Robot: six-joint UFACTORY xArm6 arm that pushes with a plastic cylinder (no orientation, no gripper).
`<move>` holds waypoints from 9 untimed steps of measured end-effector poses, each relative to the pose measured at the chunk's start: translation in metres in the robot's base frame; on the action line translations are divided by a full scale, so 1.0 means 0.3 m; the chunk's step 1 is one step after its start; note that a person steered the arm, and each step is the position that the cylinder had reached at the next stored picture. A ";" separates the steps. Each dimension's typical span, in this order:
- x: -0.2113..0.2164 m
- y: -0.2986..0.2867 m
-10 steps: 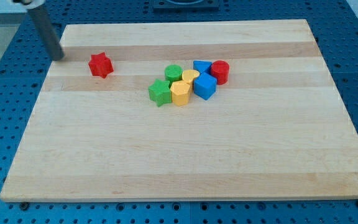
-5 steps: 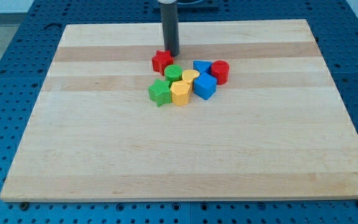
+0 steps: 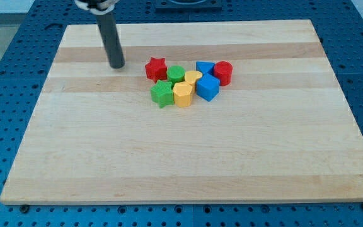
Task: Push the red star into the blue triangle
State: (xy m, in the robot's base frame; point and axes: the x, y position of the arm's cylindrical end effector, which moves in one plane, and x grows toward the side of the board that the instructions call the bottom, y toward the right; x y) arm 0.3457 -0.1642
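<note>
The red star [image 3: 156,69] lies on the wooden board [image 3: 188,157], at the left end of a cluster of blocks and against the green cylinder [image 3: 176,73]. The blue triangle [image 3: 203,67] sits further to the view's right, beyond the green cylinder and the yellow heart [image 3: 193,77], apart from the star. My tip [image 3: 116,65] rests on the board to the left of the red star, with a clear gap between them.
The cluster also holds a red cylinder [image 3: 223,72], a blue cube [image 3: 207,88], a yellow hexagon [image 3: 183,94] and a green star [image 3: 162,93]. The board's edges drop to a blue perforated table [image 3: 5,69].
The red star has moved from the board's left to the cluster's left side, then slid a little down-left. My tip went from the far left to above the star, then back left.
</note>
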 end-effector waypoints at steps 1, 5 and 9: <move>0.111 0.020; -0.050 0.327; -0.121 0.477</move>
State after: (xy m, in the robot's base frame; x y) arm 0.3095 -0.0212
